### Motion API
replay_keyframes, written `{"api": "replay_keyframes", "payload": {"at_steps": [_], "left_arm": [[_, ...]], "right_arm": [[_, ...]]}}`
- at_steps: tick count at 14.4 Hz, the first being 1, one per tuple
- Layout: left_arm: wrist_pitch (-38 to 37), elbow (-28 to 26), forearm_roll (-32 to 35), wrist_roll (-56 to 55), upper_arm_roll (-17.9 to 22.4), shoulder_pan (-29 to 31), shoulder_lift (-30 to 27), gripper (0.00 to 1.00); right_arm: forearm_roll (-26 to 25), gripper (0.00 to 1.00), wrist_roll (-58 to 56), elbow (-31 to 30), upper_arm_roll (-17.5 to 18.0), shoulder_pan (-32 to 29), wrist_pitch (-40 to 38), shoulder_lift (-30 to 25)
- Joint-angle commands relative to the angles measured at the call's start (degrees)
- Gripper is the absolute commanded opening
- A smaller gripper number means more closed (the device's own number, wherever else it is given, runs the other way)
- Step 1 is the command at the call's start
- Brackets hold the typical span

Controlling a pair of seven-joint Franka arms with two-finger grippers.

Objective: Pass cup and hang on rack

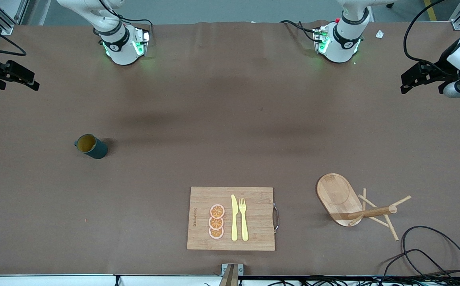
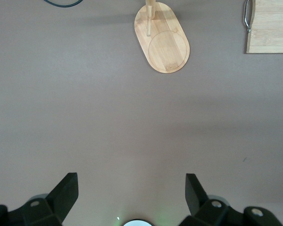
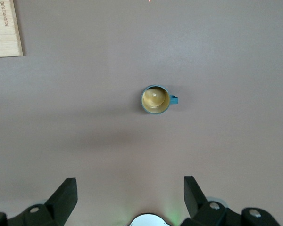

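The small dark teal cylindrical cup [image 1: 91,146] stands upright on the brown table [image 1: 214,131], mouth up, toward the right arm's end. The light wooden rack [image 1: 339,198] stands toward the left arm's end. The left gripper [image 2: 131,190] and right gripper [image 3: 130,190] hang raised, jaws wide apart, empty.

Rack [image 2: 162,40] top, board [image 2: 272,26] cropped

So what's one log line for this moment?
cup: upright on table, untouched | rack: empty, beside cutting board | left gripper: open, high above table | right gripper: open, above cup
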Motion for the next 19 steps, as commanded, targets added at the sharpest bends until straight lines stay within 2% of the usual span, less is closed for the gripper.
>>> {"api": "replay_keyframes", "payload": {"at_steps": [1,9,13,16,19], "left_arm": [[-0.3,1.21,0.4,0.24,-0.06,-0.07,0.48,1.0],[-0.3,1.3,0.4,0.24,-0.06,0.02,0.48,1.0],[-0.3,1.3,0.4,0.24,-0.06,0.02,0.48,1.0],[-0.3,1.3,0.31,0.33,-0.06,0.02,0.57,1.0],[-0.3,1.3,0.31,0.33,-0.06,-0.07,0.57,1.0]], "right_arm": [[0.91,1.0,0.86,-1.26,0.12,-0.44,0.71,-1.01],[0.82,1.0,-1.5,-1.61,0.12,-0.44,3.33,1.18],[0.29,1.0,-17.47,-2.13,0.12,-2.71,7.2,8.56],[0.38,1.0,-28.36,-5.64,0.03,-4.21,14.13,11.46],[0.29,1.0,-41.71,-6.36,0.12,-5.27,18.89,16.99]]}}
